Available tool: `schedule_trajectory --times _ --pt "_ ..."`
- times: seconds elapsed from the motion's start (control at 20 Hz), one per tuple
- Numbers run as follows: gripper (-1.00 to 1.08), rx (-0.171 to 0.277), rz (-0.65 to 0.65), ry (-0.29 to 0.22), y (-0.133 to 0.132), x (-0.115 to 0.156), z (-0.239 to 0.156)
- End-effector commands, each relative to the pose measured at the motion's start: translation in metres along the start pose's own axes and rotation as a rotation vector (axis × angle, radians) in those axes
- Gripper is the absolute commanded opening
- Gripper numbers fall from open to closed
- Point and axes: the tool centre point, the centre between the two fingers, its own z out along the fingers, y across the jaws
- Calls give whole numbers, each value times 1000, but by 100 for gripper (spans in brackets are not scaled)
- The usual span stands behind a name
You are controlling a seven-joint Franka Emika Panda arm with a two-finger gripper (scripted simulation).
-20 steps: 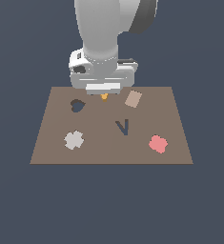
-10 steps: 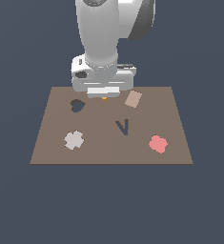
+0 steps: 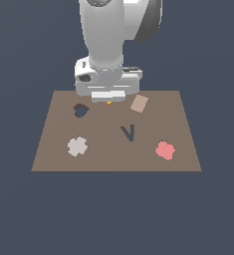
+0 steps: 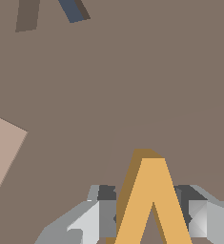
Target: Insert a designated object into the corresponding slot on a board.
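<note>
The orange-yellow V-shaped piece (image 4: 149, 200) sits between my gripper's fingers (image 4: 101, 212), which close on both its sides. In the exterior view only a sliver of the piece (image 3: 109, 103) shows under the gripper (image 3: 108, 99), at the far middle of the brown board (image 3: 54, 149). The piece still seems to rest on the board. The dark navy V-shaped slot (image 3: 128, 133) lies nearer the front, to the exterior view's right of the gripper; the ends of both arms of the slot (image 4: 73, 10) show in the wrist view.
On the board lie a tan square tile (image 3: 139, 103), also in the wrist view (image 4: 1, 152), a dark heart-shaped cutout (image 3: 80, 110), a pale grey flower-shaped piece (image 3: 77, 146) and a pink flower-shaped piece (image 3: 165, 150). The arm's white body hides the board's far middle edge.
The gripper and arm have barely moved over the far middle of the board, with the orange-yellow piece in the fingers. Nothing else on the board has moved.
</note>
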Motion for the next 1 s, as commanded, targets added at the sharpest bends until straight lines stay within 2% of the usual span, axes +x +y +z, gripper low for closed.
schedule_trajectory --times 0.0,0.45,0.95 --pt "-100 0 -1 0 0 1 0" --pt "-100 0 -32 0 -9 25 -2" --pt "-100 0 -112 0 -35 84 -6"
